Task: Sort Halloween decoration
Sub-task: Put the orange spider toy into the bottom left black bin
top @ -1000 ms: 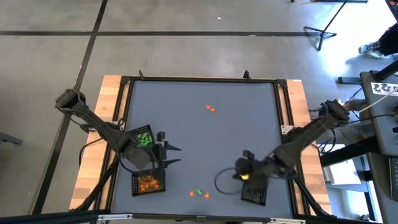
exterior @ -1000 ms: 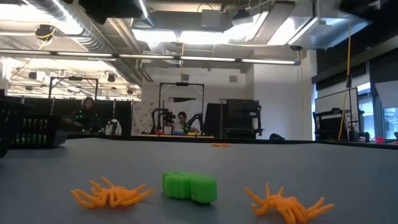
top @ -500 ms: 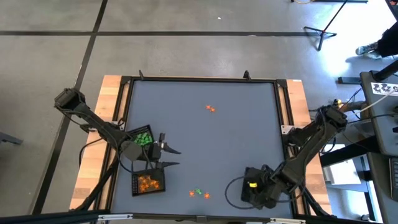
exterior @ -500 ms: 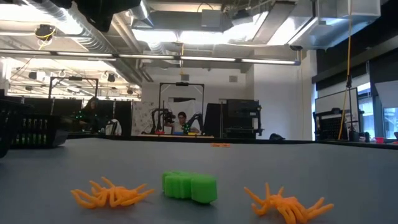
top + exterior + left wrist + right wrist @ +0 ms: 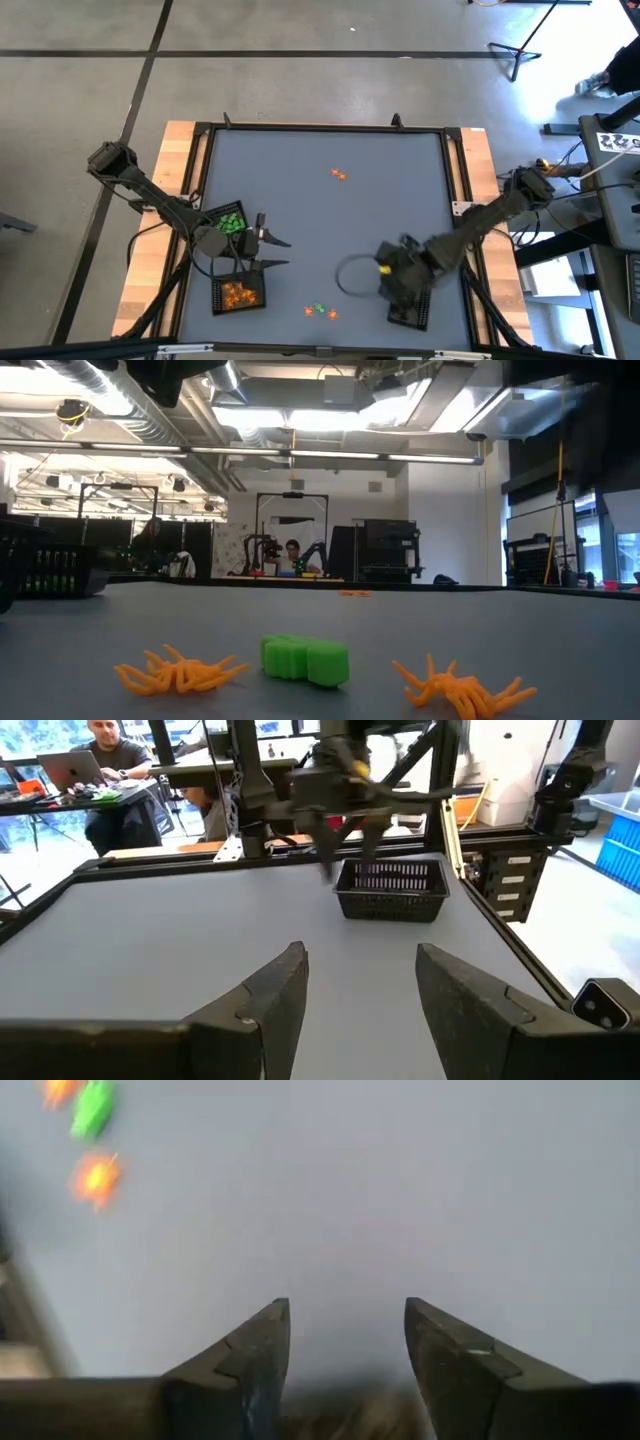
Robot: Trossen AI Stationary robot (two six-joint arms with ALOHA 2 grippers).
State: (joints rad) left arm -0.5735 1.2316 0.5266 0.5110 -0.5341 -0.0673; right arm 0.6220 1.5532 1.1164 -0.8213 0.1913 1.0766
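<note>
Near the table's front edge, three loose trinkets are counted: two orange spiders (image 5: pixel 180 670) (image 5: pixel 462 686) flanking one green block (image 5: pixel 306 660), with more orange pieces (image 5: pixel 339 174) seen far across. Three black trays (image 5: pixel 239 294) (image 5: pixel 229 219) (image 5: pixel 409 311) are counted. Both the left gripper (image 5: pixel 276 251) and the right gripper (image 5: pixel 345 1335) are seen part open, with nothing held.

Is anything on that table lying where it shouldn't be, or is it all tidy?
A few trinkets lie loose on the gray table instead of in the trays: two orange spiders and a green piece near the front edge, and an orange pair farther back. Nothing looks damaged.
</note>
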